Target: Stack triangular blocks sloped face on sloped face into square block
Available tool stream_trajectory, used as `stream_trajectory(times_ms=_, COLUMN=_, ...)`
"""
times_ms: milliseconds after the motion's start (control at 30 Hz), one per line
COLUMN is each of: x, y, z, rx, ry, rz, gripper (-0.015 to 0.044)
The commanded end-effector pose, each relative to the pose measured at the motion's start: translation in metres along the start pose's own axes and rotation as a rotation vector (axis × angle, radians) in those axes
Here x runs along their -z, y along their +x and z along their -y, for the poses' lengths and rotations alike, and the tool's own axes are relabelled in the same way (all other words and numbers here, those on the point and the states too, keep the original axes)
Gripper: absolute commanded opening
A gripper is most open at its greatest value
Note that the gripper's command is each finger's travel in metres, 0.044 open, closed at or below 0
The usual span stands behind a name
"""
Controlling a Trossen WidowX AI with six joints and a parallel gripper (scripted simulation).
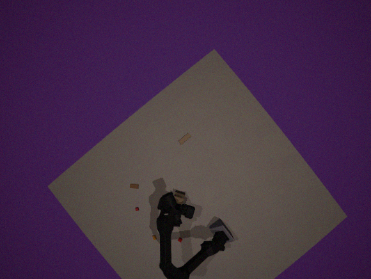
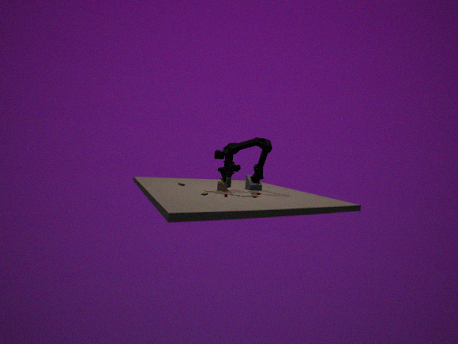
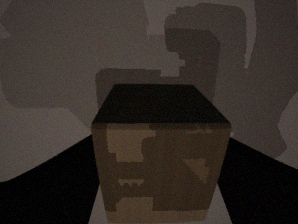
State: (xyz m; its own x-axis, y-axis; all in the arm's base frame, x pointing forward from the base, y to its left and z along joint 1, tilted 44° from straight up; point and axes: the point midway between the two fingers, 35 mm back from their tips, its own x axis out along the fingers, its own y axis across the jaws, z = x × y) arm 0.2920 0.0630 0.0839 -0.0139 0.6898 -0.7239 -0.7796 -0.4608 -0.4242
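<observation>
Grasping a tan, wood-look triangular block point(image 3: 162, 170), the black parallel-jaw end effector point(image 1: 180, 205) point(image 2: 227, 180) point(image 3: 157, 137) is clenched with one dark finger on either side of it. In the wrist view, the held block presents a patchily shaded tan face and a very dark face beyond it. The second tan triangular block point(image 1: 180, 192) point(image 2: 221, 186) is located on the pale, square-cornered desk point(image 1: 224, 160) point(image 2: 237, 205) point(image 3: 30, 135), directly by the end effector; the top view shows dark and light bands across this area. Whether the two sloped faces meet, and whether the ends are even, cannot be determined. The black jointed arm point(image 1: 165, 244) point(image 2: 261, 159) arches from a grey wedge-shaped stand point(image 1: 215, 224) point(image 2: 253, 187) and reaches down to the blocks. Also recorded on the desk: a flat light-tan rectangular piece point(image 1: 184, 138) point(image 2: 182, 184), well apart from the arm; a smaller brown rectangular piece point(image 1: 134, 186) point(image 2: 204, 193); a small red cube point(image 1: 137, 208) point(image 2: 226, 195) near that brown piece; a small orange cube point(image 1: 154, 237) point(image 2: 254, 196) just beside the arm as seen from above; and another small red cube point(image 1: 180, 239) point(image 2: 258, 193), seen from above between the arm's two long sections.
</observation>
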Motion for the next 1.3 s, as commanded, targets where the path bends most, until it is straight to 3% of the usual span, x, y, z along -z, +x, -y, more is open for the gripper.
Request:
stream_trajectory(times_ms=0, x=0.0028, y=0.0062, z=-0.0008, rx=0.004, ry=0.006, rz=0.002, gripper=0.0000)
stream_trajectory(times_ms=1267, x=0.0056, y=0.0101, z=-0.0016, rx=0.011, ry=0.001, rz=0.009, gripper=0.0000)
